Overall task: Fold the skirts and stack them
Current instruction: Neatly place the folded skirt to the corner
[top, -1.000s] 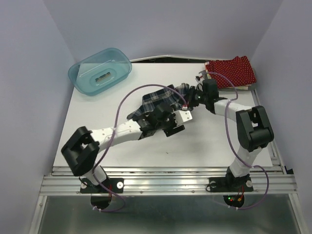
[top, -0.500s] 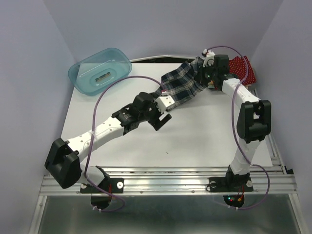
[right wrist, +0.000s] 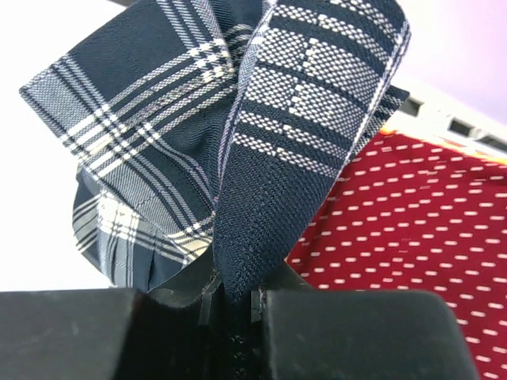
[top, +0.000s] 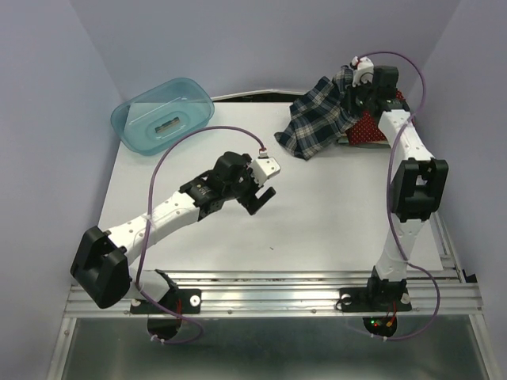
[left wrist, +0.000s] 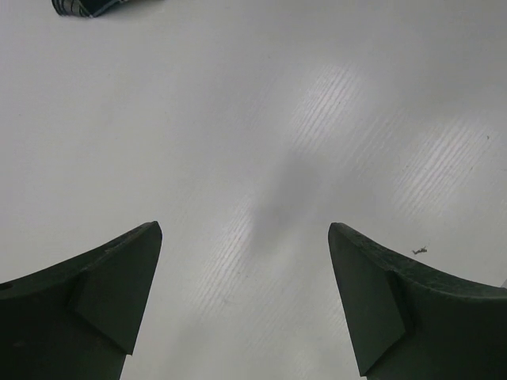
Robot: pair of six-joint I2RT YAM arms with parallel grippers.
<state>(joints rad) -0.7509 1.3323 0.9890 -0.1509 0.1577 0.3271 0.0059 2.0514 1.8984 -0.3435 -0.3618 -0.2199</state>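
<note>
My left pincer (top: 263,192) hangs spread wide above the white table (top: 317,229). At the far right corner my right pincer (top: 358,93) is clamped on a fold of the plaid skirt (top: 317,119), which droops over the dotted red skirt (right wrist: 412,222).

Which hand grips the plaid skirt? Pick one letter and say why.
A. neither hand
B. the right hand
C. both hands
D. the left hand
B: the right hand is shut on a fold of the plaid skirt, while the left hand hangs open over the table.
</note>
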